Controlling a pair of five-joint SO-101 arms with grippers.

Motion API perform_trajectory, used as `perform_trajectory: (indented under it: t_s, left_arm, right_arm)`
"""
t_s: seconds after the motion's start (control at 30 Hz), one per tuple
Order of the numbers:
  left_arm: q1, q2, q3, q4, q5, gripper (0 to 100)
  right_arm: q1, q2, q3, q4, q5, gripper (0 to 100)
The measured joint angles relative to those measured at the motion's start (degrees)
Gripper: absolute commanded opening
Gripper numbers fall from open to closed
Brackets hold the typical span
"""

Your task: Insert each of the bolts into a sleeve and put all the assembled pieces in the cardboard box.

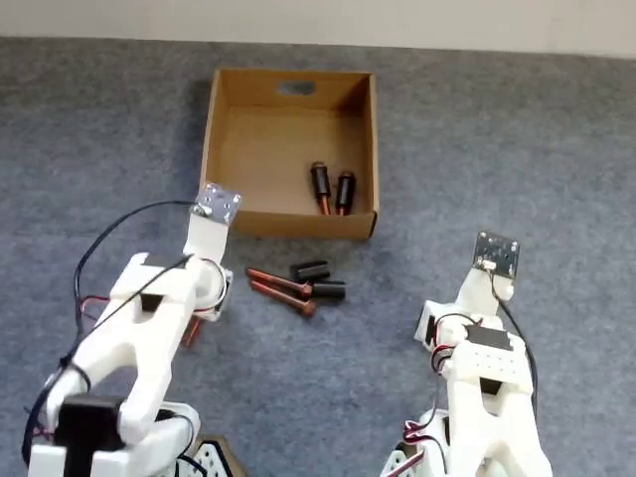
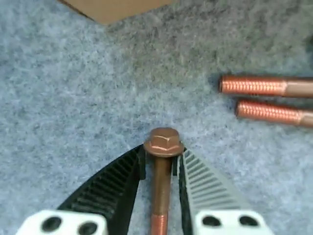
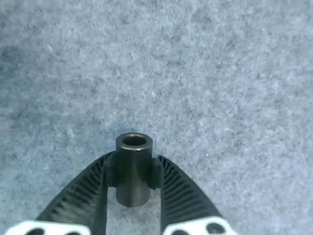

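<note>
A grey felt-like surface (image 3: 195, 73) lies under the left claw (image 2: 161, 153) closing around a copper hex-head bolt (image 2: 161, 183) and the right claw (image 3: 133, 162) gripping a black cylindrical sleeve (image 3: 133, 176).

In left gripper (image 2: 161, 155), ribbed plastic fingers (image 2: 115, 183): copper-coloured hex-head metal bolt (image 2: 161, 171), smooth w/ dull sheen. In right gripper (image 3: 133, 161): black cylindrical sleeve (image 3: 133, 174), matt, smooth. Under both, grey cloth table cover (image 3: 195, 73), fuzzy & rough.

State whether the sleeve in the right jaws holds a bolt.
Empty: the sleeve shows an open, hollow bore at its end.
</note>
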Motion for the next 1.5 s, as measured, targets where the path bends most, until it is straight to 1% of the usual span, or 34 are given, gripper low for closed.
perform_trajectory:
  t_s: [0.03,0.1,0.17,0.23,0.33,0.43,0.6,0.73,0.87,0.97,1.1,1.2,1.27,1.4,1.5]
  left_arm:
    - [0.0,0.79,-0.88,0.97,0.0,9]
    - [0.0,1.67,-2.11,2.46,0.09,1]
    - [0.09,2.02,-2.37,3.25,0.09,2]
    - [0.18,2.02,-2.37,3.78,0.09,1]
    - [0.18,2.02,-2.99,5.71,0.09,1]
    - [0.09,0.79,-4.66,10.46,0.18,1]
    - [-0.18,-10.29,-11.16,21.19,0.18,1]
    - [-0.18,-21.45,-15.03,24.0,0.18,1]
    - [-0.18,-31.21,-17.67,24.18,1.05,1]
    - [-0.18,-37.45,-18.37,23.91,5.19,1]
    - [-0.18,-43.78,-18.37,20.31,10.2,1]
    - [-0.09,-47.12,-18.37,17.32,12.75,1]
    - [-0.09,-48.62,-18.37,15.38,14.07,1]
    - [0.26,-49.93,-18.37,11.25,16.97,1]
    - [3.78,-49.93,-18.37,7.56,18.29,1]
  right_arm:
    - [0.0,0.0,0.0,0.0,0.0,0.5]
    - [0.0,0.0,0.0,0.0,0.0,0.5]
    - [0.0,0.0,0.0,0.0,0.0,0.5]
    - [0.0,0.0,0.0,0.0,0.0,0.5]
    - [0.0,0.0,0.0,0.0,0.0,0.5]
    - [0.0,0.0,-0.53,0.18,0.0,0.5]
    - [-0.7,0.0,-10.37,7.3,0.0,0.5]
    - [-7.74,0.0,-20.13,13.45,0.0,0.5]
    - [-16.44,0.0,-26.37,14.95,0.0,0.5]
    - [-20.75,0.0,-28.84,14.15,-2.64,0.5]
    - [-25.93,-2.81,-28.92,10.2,-5.1,0.5]
    - [-29.98,-9.93,-24.44,5.63,-5.27,0.5]
    - [-31.3,-15.65,-20.04,1.05,-5.19,0.5]
    - [-31.91,-24.18,-10.64,-8.79,-4.66,0.5]
    - [-32.09,-26.64,-6.42,-14.77,-4.66,0.5]
